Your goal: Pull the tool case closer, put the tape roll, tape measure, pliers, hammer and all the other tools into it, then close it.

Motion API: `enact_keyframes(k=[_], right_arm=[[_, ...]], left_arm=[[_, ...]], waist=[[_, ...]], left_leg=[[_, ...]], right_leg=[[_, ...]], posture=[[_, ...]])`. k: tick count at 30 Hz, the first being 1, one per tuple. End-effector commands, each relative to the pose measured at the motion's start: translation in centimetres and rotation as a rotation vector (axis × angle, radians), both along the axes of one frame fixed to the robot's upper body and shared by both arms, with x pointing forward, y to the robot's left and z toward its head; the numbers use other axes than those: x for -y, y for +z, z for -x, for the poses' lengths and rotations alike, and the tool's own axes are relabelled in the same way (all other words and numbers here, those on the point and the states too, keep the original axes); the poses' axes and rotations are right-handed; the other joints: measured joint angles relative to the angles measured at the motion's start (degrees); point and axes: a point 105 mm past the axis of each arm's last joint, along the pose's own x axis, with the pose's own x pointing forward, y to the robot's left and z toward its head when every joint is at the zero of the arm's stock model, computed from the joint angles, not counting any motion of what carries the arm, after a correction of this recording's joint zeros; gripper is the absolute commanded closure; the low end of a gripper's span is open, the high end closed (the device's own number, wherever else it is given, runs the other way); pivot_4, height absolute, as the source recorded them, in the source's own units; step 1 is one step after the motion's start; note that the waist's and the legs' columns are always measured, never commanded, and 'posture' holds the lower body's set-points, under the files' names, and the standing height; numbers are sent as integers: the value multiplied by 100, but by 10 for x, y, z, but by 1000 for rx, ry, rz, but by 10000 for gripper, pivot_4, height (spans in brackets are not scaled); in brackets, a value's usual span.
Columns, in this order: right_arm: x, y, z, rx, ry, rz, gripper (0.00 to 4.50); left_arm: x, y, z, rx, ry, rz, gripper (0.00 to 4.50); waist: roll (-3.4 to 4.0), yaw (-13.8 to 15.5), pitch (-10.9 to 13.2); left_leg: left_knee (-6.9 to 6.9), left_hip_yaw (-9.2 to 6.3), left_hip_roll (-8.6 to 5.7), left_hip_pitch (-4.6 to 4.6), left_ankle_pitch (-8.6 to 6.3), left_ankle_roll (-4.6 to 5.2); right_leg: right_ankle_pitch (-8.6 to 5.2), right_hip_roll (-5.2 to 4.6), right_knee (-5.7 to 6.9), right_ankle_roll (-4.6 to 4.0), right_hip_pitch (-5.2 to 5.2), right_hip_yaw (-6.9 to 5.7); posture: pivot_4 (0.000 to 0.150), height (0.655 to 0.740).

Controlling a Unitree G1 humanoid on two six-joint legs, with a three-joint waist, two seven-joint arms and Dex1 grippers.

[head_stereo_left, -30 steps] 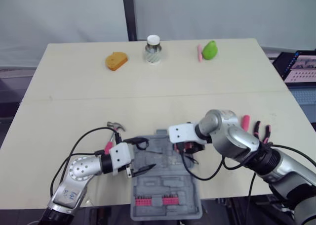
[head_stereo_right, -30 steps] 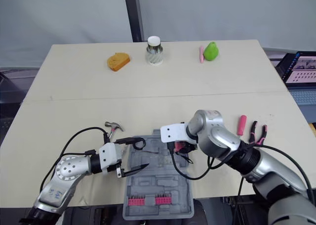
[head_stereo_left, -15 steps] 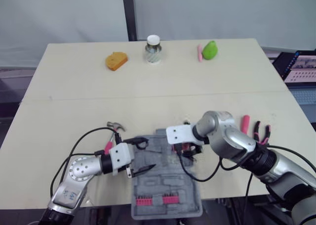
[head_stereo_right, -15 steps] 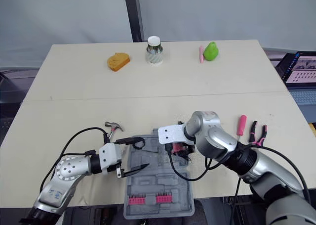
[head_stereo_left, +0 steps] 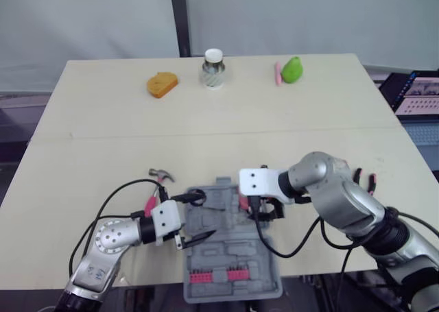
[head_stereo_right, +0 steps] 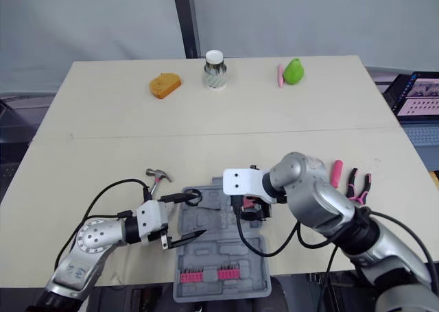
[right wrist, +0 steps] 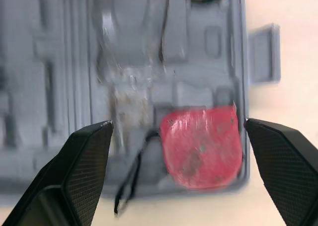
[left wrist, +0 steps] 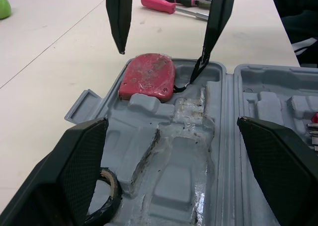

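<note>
1. Now the right gripper is held open, its fingers spread above the red tape measure.
2. The tape measure is lodged in the far right pocket of the open tool case.
3. The left gripper is spread wide at the case's left edge, beside the tape roll.
4. The hammer is laid on the table left of the case, and the screwdriver and pliers to its right.

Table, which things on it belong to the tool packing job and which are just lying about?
Job: tool case, tape measure and tape roll inside it, hammer, screwdriver, pliers.
Lying about: orange bread-shaped thing, white-lidded jar, green pear, pink stick.
</note>
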Motion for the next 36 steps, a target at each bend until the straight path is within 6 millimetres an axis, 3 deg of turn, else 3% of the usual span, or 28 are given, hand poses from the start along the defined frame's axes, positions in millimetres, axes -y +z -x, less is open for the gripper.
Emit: enact_keyframes(k=[1,4,14,24,36], right_arm=[[-1,10,-11,71,-20,-179,9003],[0,11,-17,65,-38,-321,23488],[35,-17,-25,4,-121,-408,23488],[42,-42,-29,-11,-136,-383,23488],[68,-109,-23,-117,-222,-309,23488]], left_arm=[[0,10,0,34,-12,19,0],[-1,12,-1,37,-16,15,0],[-4,14,-3,37,-25,-1,0],[-6,15,-3,33,-33,-10,0],[-8,19,-4,31,-25,-21,0]], waist=[[0,-3,0],[0,0,0],[0,-4,0],[0,-3,0],[-27,-1,-23]], left_leg=[[-2,2,0,2,0,0],[-1,1,-1,4,0,0],[-6,5,0,12,0,0],[-8,10,1,14,0,0],[-8,6,3,35,0,0]], right_leg=[[0,0,0,0,0,0],[0,0,1,0,2,1],[0,0,1,0,5,1],[0,0,1,0,4,1],[0,0,1,0,27,0]], posture=[[1500,7400],[1500,7400],[1500,7400],[1500,7400],[1500,7400]])
